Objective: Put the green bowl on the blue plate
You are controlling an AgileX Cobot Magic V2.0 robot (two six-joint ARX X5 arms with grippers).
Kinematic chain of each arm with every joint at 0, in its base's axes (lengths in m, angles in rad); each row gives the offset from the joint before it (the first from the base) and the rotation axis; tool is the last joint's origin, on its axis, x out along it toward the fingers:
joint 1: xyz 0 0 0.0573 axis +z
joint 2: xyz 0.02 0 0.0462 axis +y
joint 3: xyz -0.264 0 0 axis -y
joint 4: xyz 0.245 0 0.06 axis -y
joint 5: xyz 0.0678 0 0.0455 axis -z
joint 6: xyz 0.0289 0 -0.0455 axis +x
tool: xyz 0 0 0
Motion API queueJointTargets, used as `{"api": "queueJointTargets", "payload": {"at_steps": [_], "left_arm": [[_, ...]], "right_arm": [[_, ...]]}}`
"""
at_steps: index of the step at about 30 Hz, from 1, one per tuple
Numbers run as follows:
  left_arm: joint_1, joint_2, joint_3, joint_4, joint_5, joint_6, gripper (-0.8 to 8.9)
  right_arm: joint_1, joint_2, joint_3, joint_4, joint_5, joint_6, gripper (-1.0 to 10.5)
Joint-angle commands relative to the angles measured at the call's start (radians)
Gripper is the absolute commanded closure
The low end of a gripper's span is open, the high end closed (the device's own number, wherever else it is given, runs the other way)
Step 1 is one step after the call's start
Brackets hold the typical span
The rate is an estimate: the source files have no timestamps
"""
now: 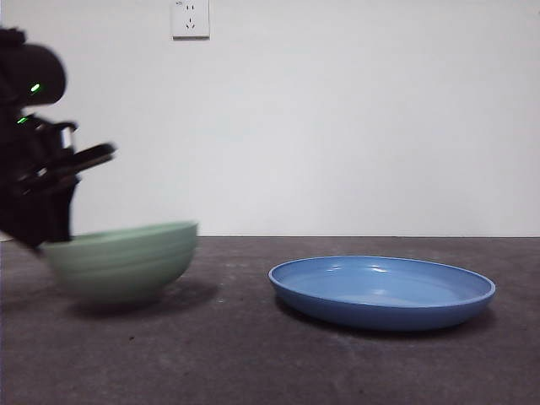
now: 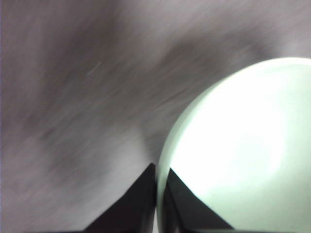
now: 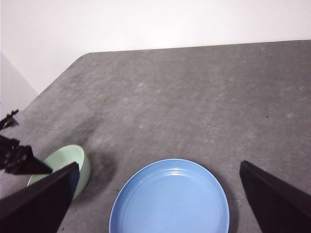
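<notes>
The pale green bowl is at the left of the front view, tilted with its left rim lower, and blurred. My left gripper comes down from the upper left and is shut on that left rim. In the left wrist view its jaws pinch the bowl's edge, one inside and one outside. The blue plate lies flat on the table to the right, apart from the bowl. My right gripper hangs open high above the plate, with the bowl off to one side.
The dark grey table ends at a white wall with a socket high up. A rounded table corner shows in the right wrist view. Bare table lies between bowl and plate.
</notes>
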Motion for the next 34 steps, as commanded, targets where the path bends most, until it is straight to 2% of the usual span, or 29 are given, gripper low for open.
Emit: {"api": "queueJointTargets", "payload": {"at_steps": [1, 9, 18, 25, 34], "left_arm": [[-0.056, 0.015, 0.069, 0.005, -0.002, -0.035, 8.04], [-0.254, 0.092, 0.330, -0.086, -0.096, -0.047, 8.04], [-0.430, 0.298, 0.601, -0.152, -0.098, -0.065, 8.04], [-0.514, 0.441, 0.683, -0.167, -0.105, -0.064, 8.04], [-0.537, 0.492, 0.684, -0.130, -0.127, -0.065, 8.04]], "right_arm": [[0.004, 0.006, 0.014, 0.008, -0.002, 0.006, 3.5], [0.004, 0.006, 0.014, 0.008, -0.002, 0.006, 3.5], [0.004, 0.005, 0.014, 0.006, -0.003, 0.006, 3.5], [0.004, 0.005, 0.014, -0.006, -0.002, 0.006, 3.5], [0.004, 0.005, 0.014, -0.017, -0.003, 0.006, 3.5]]}}
